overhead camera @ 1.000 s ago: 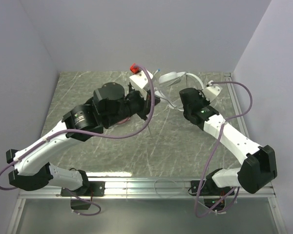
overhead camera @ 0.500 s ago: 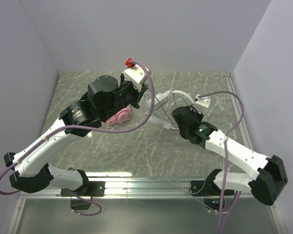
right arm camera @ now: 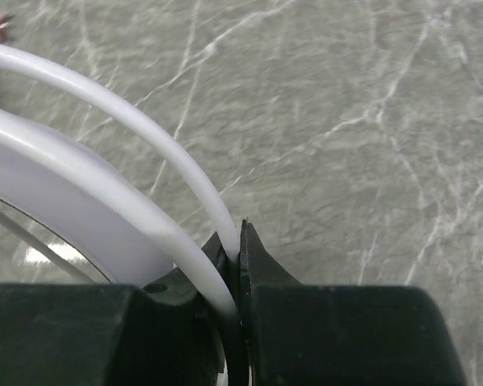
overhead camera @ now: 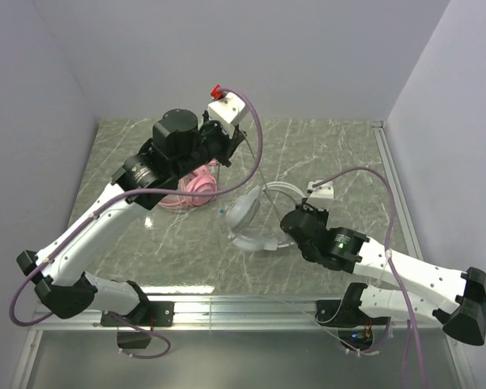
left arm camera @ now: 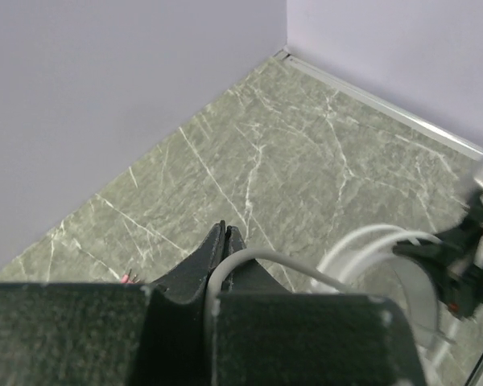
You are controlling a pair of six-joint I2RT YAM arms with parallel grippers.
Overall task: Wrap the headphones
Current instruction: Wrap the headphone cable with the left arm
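two padded headsets: pink headset (overhead camera: pixel 194 188) beside white headset (overhead camera: pixel 245 215).

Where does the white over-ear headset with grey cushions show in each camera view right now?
Top external: white headset at table centre, held by the right gripper.
Left wrist: lower right, its headband arcs.
Right wrist: left half, its headband running into the jaws.
Shared landmark: green marble tabletop.

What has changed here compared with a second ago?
The right hand, gripping the white headset by its band, has pulled it toward the table's near edge. The left hand moved farther back and left, uncovering the pink headset. Both hands stayed shut, the left on the cable.
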